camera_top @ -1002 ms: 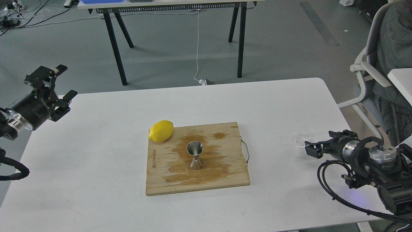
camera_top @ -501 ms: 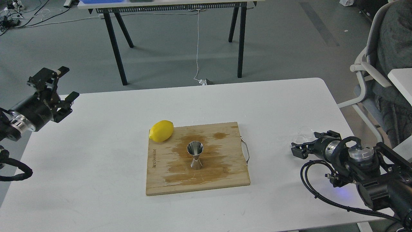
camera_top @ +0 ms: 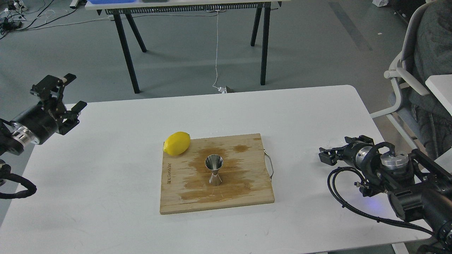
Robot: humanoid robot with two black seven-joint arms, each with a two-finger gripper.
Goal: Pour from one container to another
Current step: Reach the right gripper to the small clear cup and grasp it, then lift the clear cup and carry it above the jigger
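Approach to the glass cup [camera_top: 333, 142], before any grasp. Your right gripper [camera_top: 325, 156] sits just in front of the cup, which is mostly hidden behind it near the white table's [camera_top: 106, 176] right edge; its jaws are spread. Your left gripper [camera_top: 67, 92], jaws spread and empty, hovers at the far left. The jigger [camera_top: 214, 169] stands upright on a stained cutting board [camera_top: 176, 197], with a lemon [camera_top: 177, 143] at the board's corner. Next, enclose the cup without tipping it. Grey floor and a trestle table lie beyond.
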